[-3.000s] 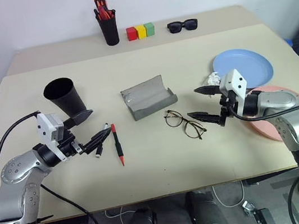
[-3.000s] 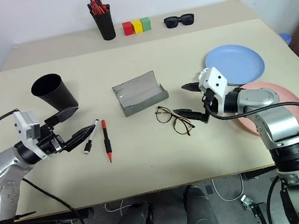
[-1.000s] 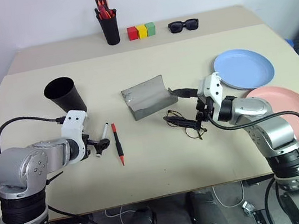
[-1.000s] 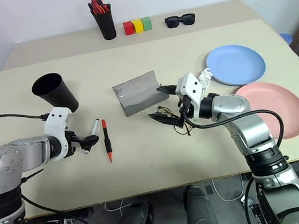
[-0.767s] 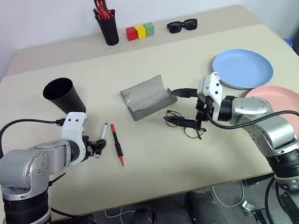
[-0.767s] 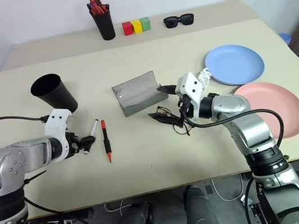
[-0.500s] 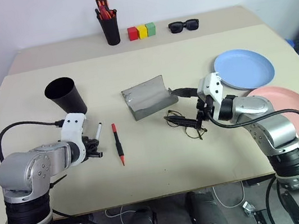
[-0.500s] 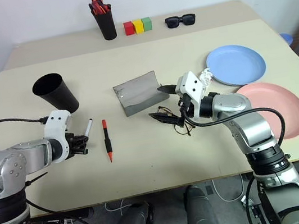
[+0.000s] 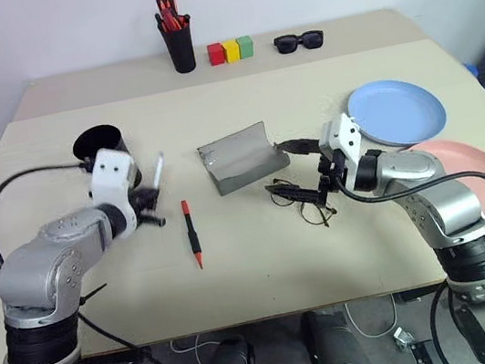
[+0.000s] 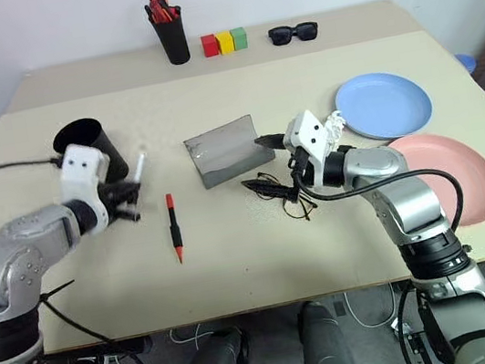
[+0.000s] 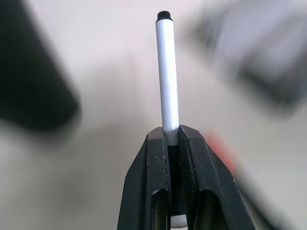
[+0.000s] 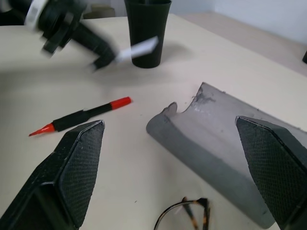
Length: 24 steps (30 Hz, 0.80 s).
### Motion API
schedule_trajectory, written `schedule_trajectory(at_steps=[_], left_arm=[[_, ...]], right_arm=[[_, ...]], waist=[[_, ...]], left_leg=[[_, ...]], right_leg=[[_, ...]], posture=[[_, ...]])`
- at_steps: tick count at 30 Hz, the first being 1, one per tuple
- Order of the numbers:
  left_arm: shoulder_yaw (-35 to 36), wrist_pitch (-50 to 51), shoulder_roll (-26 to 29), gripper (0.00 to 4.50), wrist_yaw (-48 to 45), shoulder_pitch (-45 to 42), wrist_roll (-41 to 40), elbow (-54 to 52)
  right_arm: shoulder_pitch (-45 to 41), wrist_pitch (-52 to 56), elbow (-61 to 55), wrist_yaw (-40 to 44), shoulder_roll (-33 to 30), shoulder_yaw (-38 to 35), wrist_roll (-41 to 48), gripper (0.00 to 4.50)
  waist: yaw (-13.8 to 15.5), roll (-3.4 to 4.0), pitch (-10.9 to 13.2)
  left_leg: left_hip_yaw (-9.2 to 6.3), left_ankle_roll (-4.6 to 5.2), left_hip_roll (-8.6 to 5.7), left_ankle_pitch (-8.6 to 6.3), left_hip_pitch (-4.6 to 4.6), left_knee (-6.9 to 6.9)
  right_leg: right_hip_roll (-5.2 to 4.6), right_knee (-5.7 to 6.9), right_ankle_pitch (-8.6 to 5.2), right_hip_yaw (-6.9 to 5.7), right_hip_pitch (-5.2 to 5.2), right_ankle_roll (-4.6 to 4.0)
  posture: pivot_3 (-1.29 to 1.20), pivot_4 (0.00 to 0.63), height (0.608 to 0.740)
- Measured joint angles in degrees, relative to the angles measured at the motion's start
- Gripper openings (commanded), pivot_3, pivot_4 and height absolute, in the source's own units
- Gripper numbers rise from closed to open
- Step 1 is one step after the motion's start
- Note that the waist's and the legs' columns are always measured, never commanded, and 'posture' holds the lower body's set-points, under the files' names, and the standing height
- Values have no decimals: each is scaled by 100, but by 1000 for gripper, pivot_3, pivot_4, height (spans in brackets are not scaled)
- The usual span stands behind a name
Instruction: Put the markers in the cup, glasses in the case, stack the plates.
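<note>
I see my left gripper [image 11: 173, 139] clamped on a white-barrelled marker [image 11: 167, 76], lifted off the table [image 9: 267, 280] just beside the black cup [image 9: 100, 147]. The red-ended marker [image 9: 192, 233] lies flat on the table between the cup and the open grey case [image 9: 240, 156]. My right gripper [image 9: 300, 170] stands with jaws wide apart, holding nothing, poised over the wire-framed glasses [image 9: 304, 202], which rest just in front of the case. The blue plate [image 9: 396, 111] and pink plate [image 9: 471, 178] sit side by side, unstacked.
</note>
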Motion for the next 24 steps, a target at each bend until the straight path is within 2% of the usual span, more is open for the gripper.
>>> schedule_trajectory(at_steps=[4, 10, 17, 24], left_arm=[[186, -1753, -392, 66, -66, -454, 313, 628], [663, -3901, -282, 66, 168, -1244, 1005, 2173], [1073, -4644, -409, 66, 238, -1252, 997, 3380], [1119, -4777, -725, 66, 237, -796, 926, 3449]], right_arm=[[-23, -8, 83, -3, 21, 10, -6, 4500], [-101, -70, 177, 13, 35, 9, -9, 4500], [-155, -85, 231, 30, 39, 9, -4, 4500], [-154, -1, 153, -14, 35, 7, 3, 4500]], waist=[[0, -1, 0], [-22, -1, 0], [3, -3, -1], [-18, -3, -1]], left_leg=[[2, 0, -1, 0, -1, 1], [11, 0, -2, 0, 2, 1], [5, 1, -4, 0, -3, 5], [4, 2, -3, 0, -2, 5]], right_leg=[[0, -1, 1, 0, 0, 0], [2, -1, 1, 1, -2, 0], [0, -1, 2, 0, -2, 2], [1, 2, 3, 0, -3, 1]], posture=[[0, 150, 740], [0, 150, 740], [0, 150, 740], [0, 150, 740]])
